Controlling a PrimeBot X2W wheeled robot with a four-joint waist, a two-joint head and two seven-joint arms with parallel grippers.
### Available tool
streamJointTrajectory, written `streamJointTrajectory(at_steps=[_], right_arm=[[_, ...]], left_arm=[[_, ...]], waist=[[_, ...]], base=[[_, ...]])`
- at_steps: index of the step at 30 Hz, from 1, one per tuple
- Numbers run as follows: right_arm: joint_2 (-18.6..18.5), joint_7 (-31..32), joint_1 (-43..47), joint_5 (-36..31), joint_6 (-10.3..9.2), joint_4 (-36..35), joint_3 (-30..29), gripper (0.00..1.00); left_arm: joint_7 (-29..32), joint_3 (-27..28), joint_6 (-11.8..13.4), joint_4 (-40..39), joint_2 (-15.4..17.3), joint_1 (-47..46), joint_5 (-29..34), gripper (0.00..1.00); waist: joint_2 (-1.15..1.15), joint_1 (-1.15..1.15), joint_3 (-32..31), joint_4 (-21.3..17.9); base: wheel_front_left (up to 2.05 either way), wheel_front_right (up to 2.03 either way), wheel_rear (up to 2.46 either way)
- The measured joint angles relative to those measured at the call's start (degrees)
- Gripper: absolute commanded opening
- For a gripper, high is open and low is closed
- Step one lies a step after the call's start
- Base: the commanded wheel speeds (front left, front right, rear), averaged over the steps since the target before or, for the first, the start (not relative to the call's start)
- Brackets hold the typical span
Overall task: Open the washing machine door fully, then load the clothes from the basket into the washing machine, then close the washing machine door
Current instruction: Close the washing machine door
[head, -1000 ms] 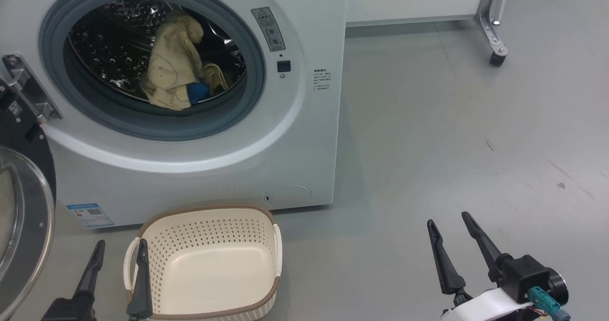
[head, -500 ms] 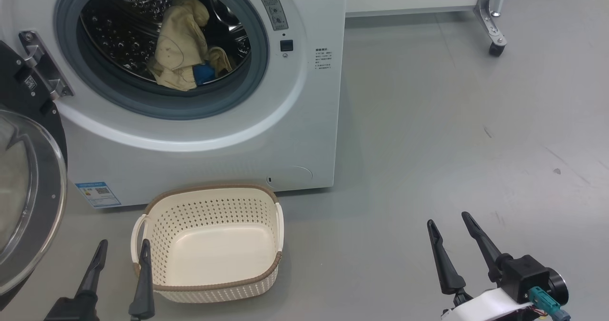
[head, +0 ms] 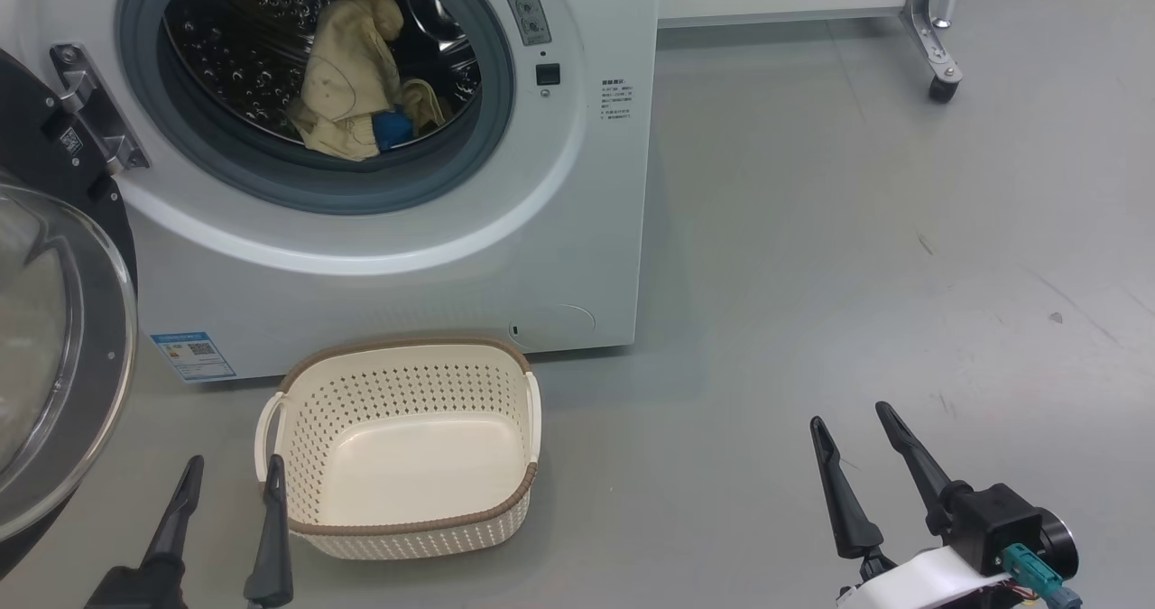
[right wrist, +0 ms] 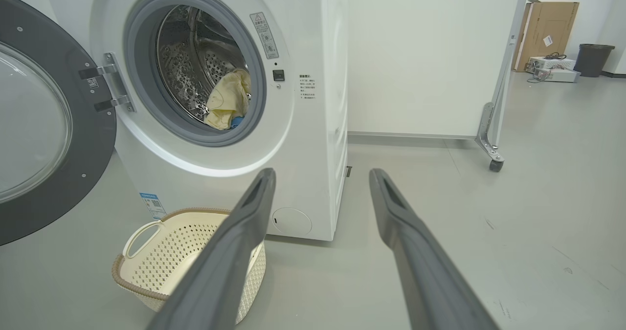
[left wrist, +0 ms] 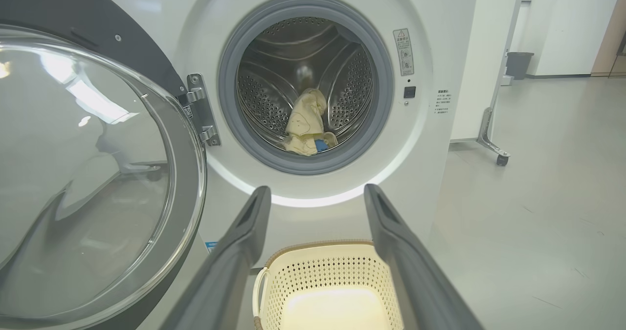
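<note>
The washing machine [head: 388, 257] stands on the grey floor [head: 812, 230], and the washing machine door [head: 63, 347] is swung wide open to its left side, hanging on the metal hinge [head: 99, 108], with the clear glass bowl facing outward. The clothes [head: 347, 86] lie as a cream-yellow heap with a blue patch at the bottom of the steel drum, just behind the lower part of the grey gasket [head: 487, 131]. The basket [head: 415, 541] stands upright on the floor, just before the bottom edge of the machine's front, near the blue label sticker [head: 192, 356]; its bare cream bottom is in view. The left gripper [head: 234, 465] is in the air, short of the basket and above it, with its two fingers spread wide and nothing between them. The right gripper [head: 849, 414] hangs over bare floor, well apart from the basket and to the right of the machine, also spread wide and holding nothing. At the far edge of the floor stands a metal leg with a small wheel [head: 938, 59].
</note>
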Motion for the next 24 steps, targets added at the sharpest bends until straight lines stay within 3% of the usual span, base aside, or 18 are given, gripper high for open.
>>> streamJointTrajectory(at_steps=[24], right_arm=[[-0.3, 0.0, 0.1, 0.0, -0.48, 0.1, -0.6, 1.00]], left_arm=[[0.5, -0.9, 0.3, -0.3, 0.0, 0.3, 0.0, 1.00]], waist=[[0.00, 0.00, -0.7, 1.2]], base=[[0.00, 0.00, 0.00]])
